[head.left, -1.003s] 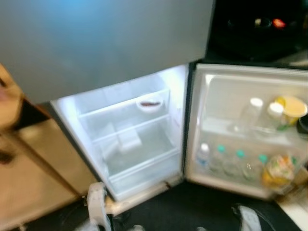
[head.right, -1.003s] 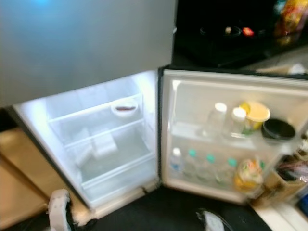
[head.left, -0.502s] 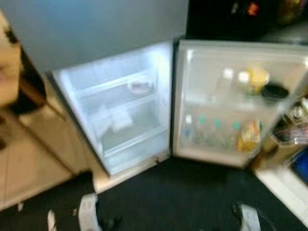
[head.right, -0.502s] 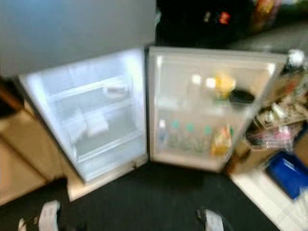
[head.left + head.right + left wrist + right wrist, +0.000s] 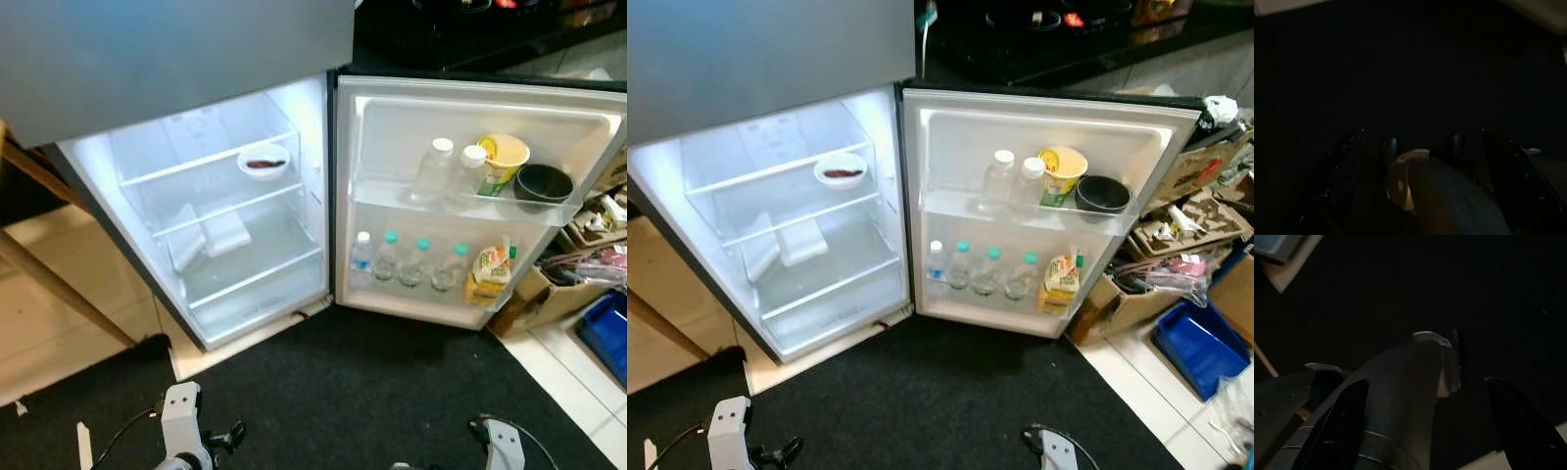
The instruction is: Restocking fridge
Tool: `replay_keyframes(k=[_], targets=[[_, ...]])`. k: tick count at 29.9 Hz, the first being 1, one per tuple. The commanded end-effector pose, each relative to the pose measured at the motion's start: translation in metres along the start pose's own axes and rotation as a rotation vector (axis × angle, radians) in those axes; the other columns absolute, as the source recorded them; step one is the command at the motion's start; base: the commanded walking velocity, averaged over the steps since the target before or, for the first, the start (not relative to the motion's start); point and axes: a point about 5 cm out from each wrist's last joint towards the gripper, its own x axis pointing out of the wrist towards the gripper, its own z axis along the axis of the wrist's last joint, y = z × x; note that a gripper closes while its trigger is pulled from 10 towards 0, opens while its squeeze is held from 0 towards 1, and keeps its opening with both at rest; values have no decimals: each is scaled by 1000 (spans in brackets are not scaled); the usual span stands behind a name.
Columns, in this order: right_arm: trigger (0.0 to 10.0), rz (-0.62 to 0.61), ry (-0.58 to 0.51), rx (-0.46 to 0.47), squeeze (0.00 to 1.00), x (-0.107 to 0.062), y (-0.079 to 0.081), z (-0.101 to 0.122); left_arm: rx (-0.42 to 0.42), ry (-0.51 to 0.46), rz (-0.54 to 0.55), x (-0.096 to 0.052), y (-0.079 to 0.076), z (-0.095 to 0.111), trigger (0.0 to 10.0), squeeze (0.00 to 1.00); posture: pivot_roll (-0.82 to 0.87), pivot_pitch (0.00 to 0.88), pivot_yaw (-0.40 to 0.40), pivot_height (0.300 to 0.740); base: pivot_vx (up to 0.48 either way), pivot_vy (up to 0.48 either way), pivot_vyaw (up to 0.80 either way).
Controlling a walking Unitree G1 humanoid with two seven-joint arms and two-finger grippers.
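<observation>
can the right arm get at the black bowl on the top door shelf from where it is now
Probably not yet. The black bowl sits in the open door's upper shelf with nothing in front of it, but the right arm hangs low over the dark mat, well short of the door. It would need to step closer.

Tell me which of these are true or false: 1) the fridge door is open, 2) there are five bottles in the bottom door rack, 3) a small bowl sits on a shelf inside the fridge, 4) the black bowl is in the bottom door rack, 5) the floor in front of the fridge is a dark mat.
1) True: the fridge door stands swung open to the right.
2) False: the bottom door rack holds four bottles and a yellow packet.
3) True: a small white bowl sits on the middle shelf inside.
4) False: the black bowl is in the top door rack, beside a yellow cup.
5) True: a dark mat lies before the fridge.
</observation>
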Motion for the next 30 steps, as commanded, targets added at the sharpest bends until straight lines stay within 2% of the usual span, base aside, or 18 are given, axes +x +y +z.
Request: replay_keyframes(k=[1, 11, 14, 30], targets=[[10000, -34, 69, -4, 0, -3, -3, -17, -20, 36, 42, -6, 7, -12, 10000, 0, -12, 91, 19, 740, 0, 0, 0], [10000, -81, 65, -36, 0, -2, -5, -12, -32, 74, 78, -11, 11, -26, 10000, 0, -4, 68, 22, 740, 0, 0, 0], [10000, -84, 62, -45, 0, -1, -4, -9, -59, 77, 68, -10, 9, -26, 10000, 0, -4, 58, 21, 740, 0, -302, 0], [10000, -113, 52, -77, 0, 1, -4, 1, -55, 59, 75, -2, 1, -15, 10000, 0, -21, 6, 12, 740, 0, -388, 0]])
